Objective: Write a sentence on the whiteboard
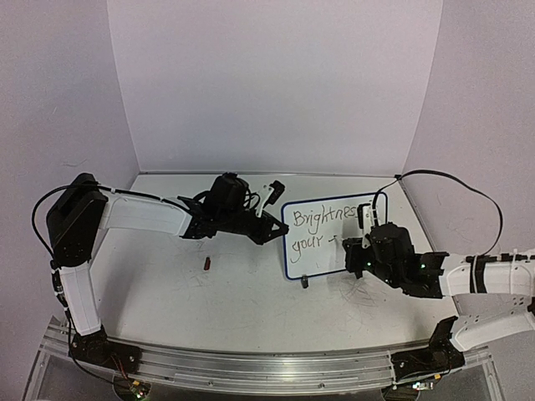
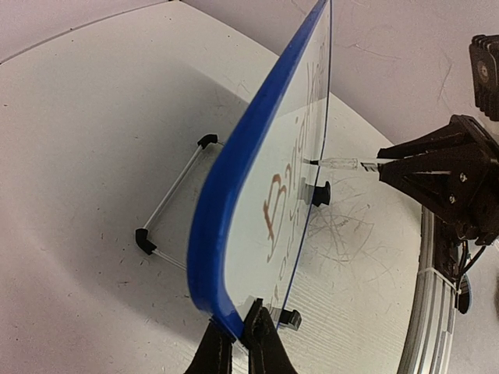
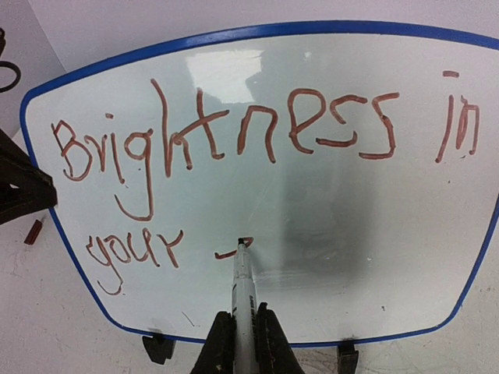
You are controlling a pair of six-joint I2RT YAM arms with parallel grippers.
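The whiteboard [image 1: 322, 238] stands upright on the table, blue-framed with two black feet. In the right wrist view the whiteboard [image 3: 327, 226] carries the sentence [image 3: 234, 132]: "Brightness in" on the top line, "your" and a short new stroke below. My left gripper [image 2: 238, 343] is shut on the board's blue left edge [image 2: 214, 257]. My right gripper [image 3: 243, 343] is shut on a white marker [image 3: 243, 292] whose tip touches the board beside "your". In the top view the right gripper [image 1: 361, 251] is at the board's right side and the left gripper [image 1: 272, 219] at its left.
A small dark red marker cap [image 1: 207, 265] lies on the table left of the board. Faint grey scribbles [image 2: 351, 241] mark the tabletop in front of the board. A wire stand [image 2: 168, 202] props the board from behind. Purple walls enclose the table.
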